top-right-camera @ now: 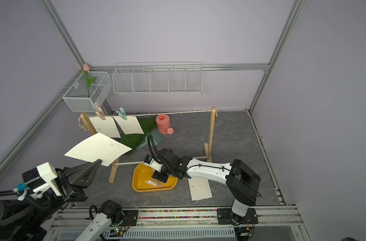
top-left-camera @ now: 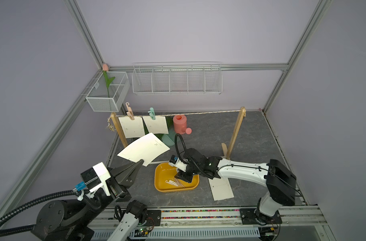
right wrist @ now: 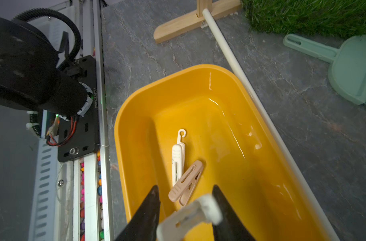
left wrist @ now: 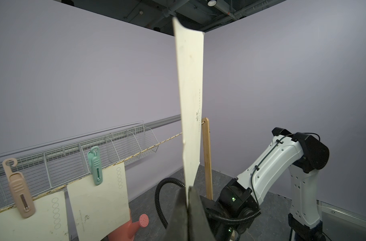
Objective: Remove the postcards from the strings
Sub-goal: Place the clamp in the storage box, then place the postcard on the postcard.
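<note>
1. L gripper [top-left-camera: 140,161]: fingers [left wrist: 195,212] pressed together, clamping the held postcard [top-left-camera: 143,150] by one edge. The card projects beyond the tips, slightly curved and clear of the twine [top-left-camera: 198,113]. It appears edge-on in the L wrist view.
2. R gripper [right wrist: 186,187]: fingers [right wrist: 150,208] parted, pointing down into the yellow tray [right wrist: 136,116]. A blurred pin [right wrist: 190,217], whitish, sits in the gap btw. them. One end is against one finger; contact w/ the other finger can't be told.
3. Just past the R fingertips, on the tray floor: hooked white clothespin [right wrist: 177,160] and beige clothespin [right wrist: 186,181]. The two touch, w/ the beige one across the white one's end.
4. Beside the tray rim, farther from the R fingers: white rod [right wrist: 240,87]. Farther out: mint dustpan [right wrist: 349,68] and grass mat [right wrist: 303,14].
5. The twine runs btw. the near post [top-left-camera: 117,129] and the far post [top-left-camera: 236,133], beyond both sets of fingertips.
6. Two hung postcards sit at the end nearest the L fingers, beyond the held card. The end card [top-left-camera: 132,127] hangs under a pinkish pin [top-left-camera: 129,111]. The next card [top-left-camera: 156,124] hangs under a mint pin [top-left-camera: 152,113].
7. Flat postcard [top-left-camera: 221,187]: on the tabletop beside the R forearm, on the tray side away from the L fingers.
8. Coral watering can [top-left-camera: 179,124]: behind the twine.
</note>
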